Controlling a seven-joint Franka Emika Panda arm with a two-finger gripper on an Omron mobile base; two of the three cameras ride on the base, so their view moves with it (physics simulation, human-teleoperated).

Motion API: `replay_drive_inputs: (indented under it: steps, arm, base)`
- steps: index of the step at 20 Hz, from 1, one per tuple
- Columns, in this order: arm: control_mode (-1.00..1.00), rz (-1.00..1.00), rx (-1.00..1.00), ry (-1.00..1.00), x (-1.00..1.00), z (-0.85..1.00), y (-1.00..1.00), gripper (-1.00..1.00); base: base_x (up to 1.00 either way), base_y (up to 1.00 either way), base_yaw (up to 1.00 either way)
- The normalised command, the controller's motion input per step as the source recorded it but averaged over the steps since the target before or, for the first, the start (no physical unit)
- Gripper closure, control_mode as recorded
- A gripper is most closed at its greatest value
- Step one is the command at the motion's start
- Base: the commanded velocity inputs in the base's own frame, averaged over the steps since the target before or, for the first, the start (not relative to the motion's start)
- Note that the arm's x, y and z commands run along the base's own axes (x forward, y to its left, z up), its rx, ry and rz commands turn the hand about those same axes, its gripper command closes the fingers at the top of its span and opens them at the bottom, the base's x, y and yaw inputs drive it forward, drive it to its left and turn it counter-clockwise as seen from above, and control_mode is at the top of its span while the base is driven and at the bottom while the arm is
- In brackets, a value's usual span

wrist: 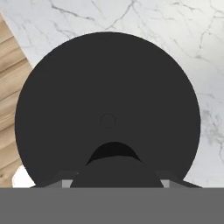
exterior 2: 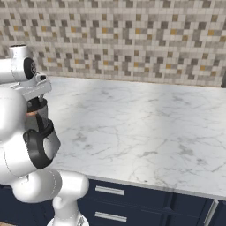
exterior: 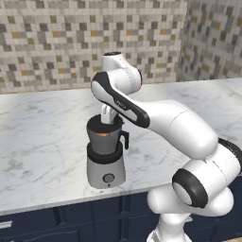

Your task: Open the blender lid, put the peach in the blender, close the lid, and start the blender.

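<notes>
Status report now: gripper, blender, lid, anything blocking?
Gripper low over the blender, jaws hidden. Blender lid seen from above in hand view. Orange shows between lid and jar rim. Nothing blocking.

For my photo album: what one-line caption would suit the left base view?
White robot arm lowers its gripper onto the blender standing on the marble counter.

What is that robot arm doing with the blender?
The white robot arm is reaching down over the blender on the marble counter. Its gripper is right at the top of the jar. From the hand view, the round dark blender lid sits directly under the gripper, with the knob up close between the fingers. Whether the fingers are squeezing the knob is hard to tell. Something orange shows inside the jar, maybe the peach.
</notes>
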Motion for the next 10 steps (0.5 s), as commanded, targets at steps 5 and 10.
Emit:
replay_drive_inputs:
  steps: [5, 10]
  arm:
    - [-1.0, 0.0, 0.0, 0.01, 0.0, -0.02, 0.0, 1.0]
    - [-1.0, 0.0, 0.0, 0.05, 0.0, -0.1, 0.0, 1.0]
  base:
    - [0.0, 0.0, 0.0]
    - [0.0, 0.0, 0.0]
